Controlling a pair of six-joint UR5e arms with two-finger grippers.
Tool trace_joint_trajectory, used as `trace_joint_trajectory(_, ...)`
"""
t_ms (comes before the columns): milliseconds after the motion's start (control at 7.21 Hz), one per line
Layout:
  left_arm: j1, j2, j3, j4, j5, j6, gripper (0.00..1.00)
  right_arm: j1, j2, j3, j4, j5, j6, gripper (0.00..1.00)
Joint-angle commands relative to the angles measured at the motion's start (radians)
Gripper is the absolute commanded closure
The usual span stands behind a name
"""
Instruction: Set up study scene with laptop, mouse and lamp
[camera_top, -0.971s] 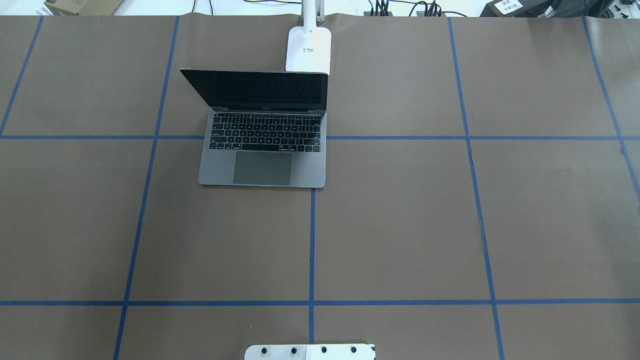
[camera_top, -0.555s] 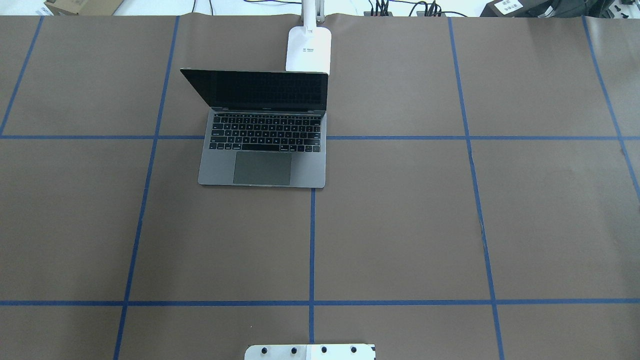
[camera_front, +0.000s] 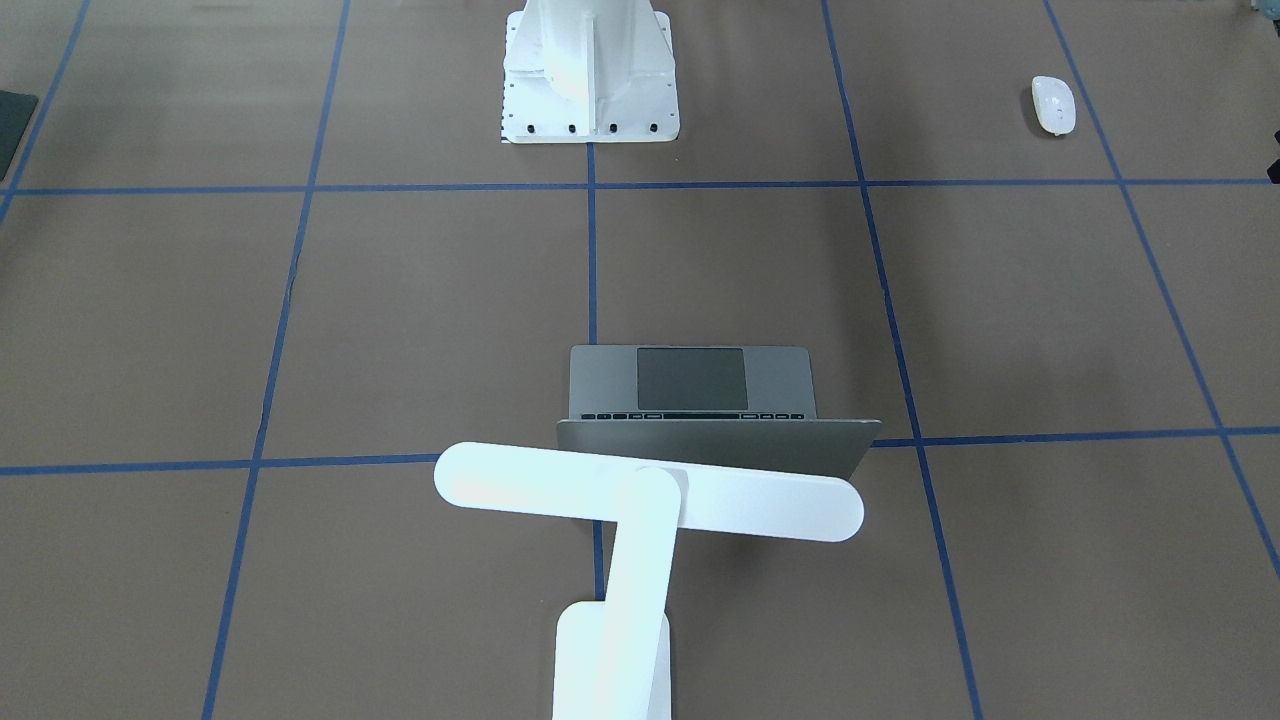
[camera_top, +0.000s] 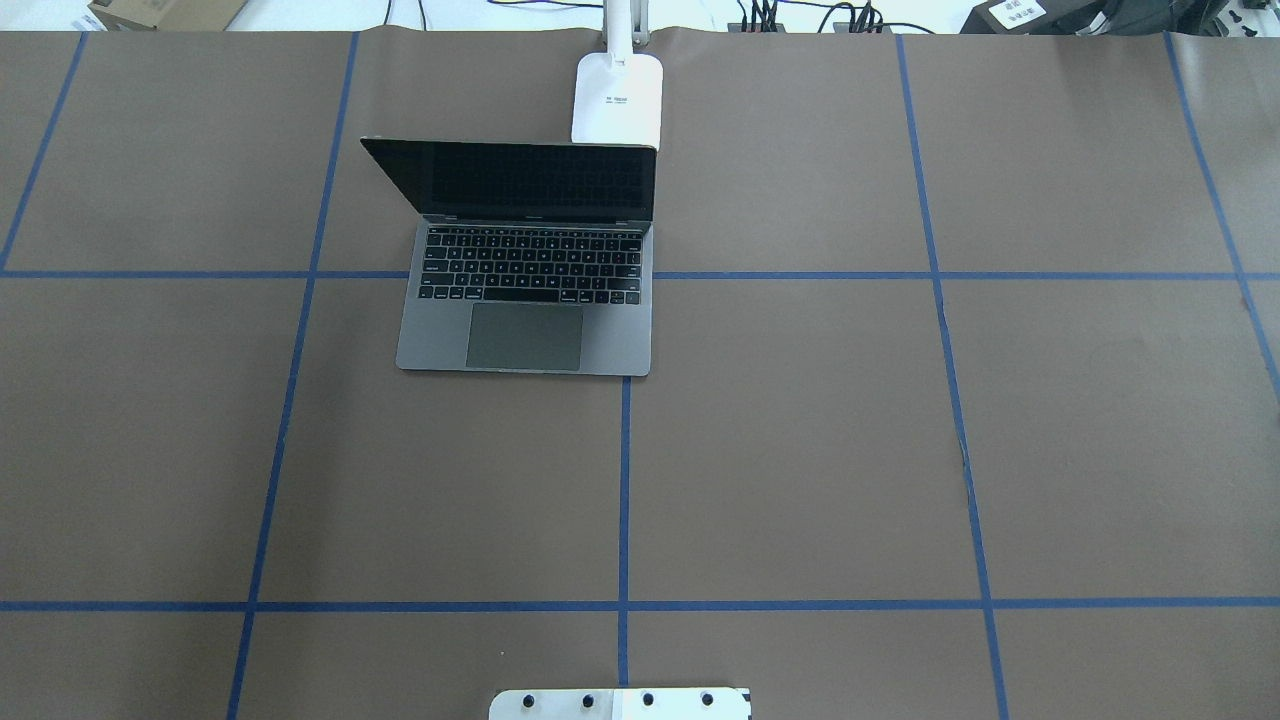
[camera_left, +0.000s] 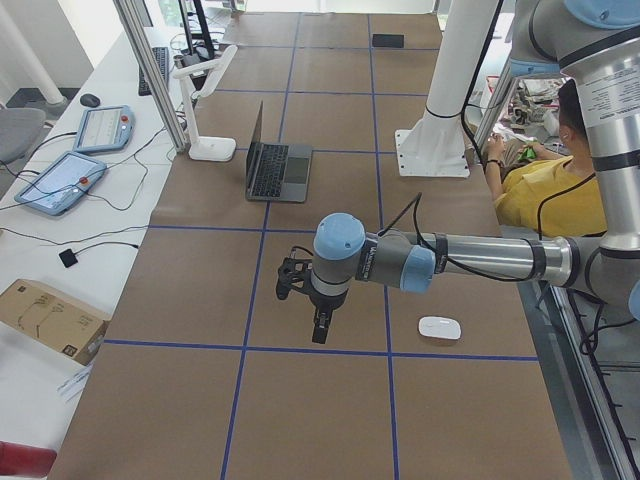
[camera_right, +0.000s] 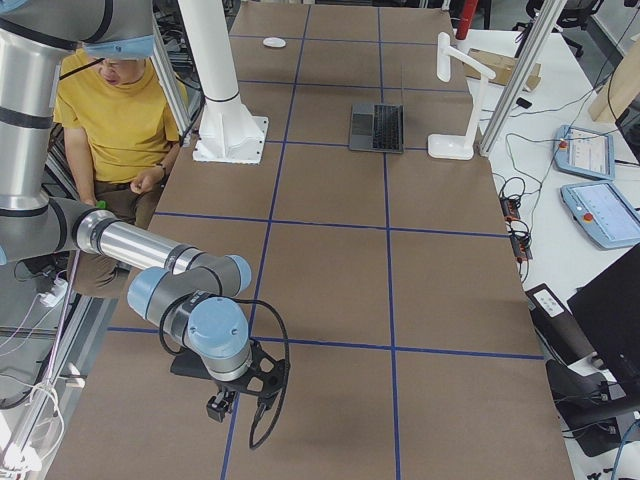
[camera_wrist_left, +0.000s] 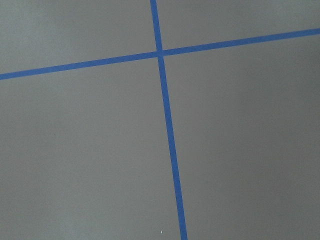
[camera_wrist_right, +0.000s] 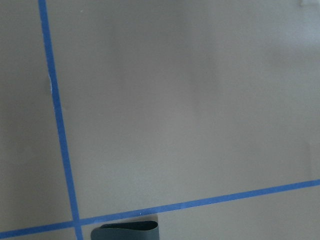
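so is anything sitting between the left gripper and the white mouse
Nothing visible does. In the exterior left view the left gripper hangs apart from the small white oval mouse; only brown table covering and a blue tape line lie between them.

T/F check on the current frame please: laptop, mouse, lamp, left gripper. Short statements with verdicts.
1. The laptop is open, keyboard facing the robot. True.
2. The mouse sits right beside the laptop. False: it lies well apart from it, near the robot's edge of the table, on the robot's left.
3. The lamp stands upright behind the laptop's screen, on the side away from the robot. True.
4. The left gripper is holding the mouse. False: it hangs over bare table, and the mouse lies on the table apart from it.
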Motion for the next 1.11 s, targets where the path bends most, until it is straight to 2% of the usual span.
trace_joint_trajectory(0,-0.004,0.000,0.007,0.001,-0.001,0.003,0.00,0.074,-0.037,-0.003,-0.010,0.038,0.278,0.00)
trace_joint_trajectory(277,-0.010,0.003,0.015,0.000,-0.042,0.002,0.00,0.074,-0.075,-0.002,-0.011,0.145,0.616,0.00)
trace_joint_trajectory(555,-0.015,0.028,0.009,-0.008,-0.044,0.003,0.00,0.095,-0.074,0.006,-0.007,0.250,0.737,0.00)
trace_joint_trajectory(832,-0.015,0.028,0.014,-0.008,-0.039,0.002,0.00,0.046,-0.040,0.013,-0.002,0.217,0.974,0.00)
trace_joint_trajectory(971,-0.015,0.028,0.017,-0.008,-0.039,0.002,0.00,0.000,-0.039,0.015,-0.001,0.188,0.987,0.00)
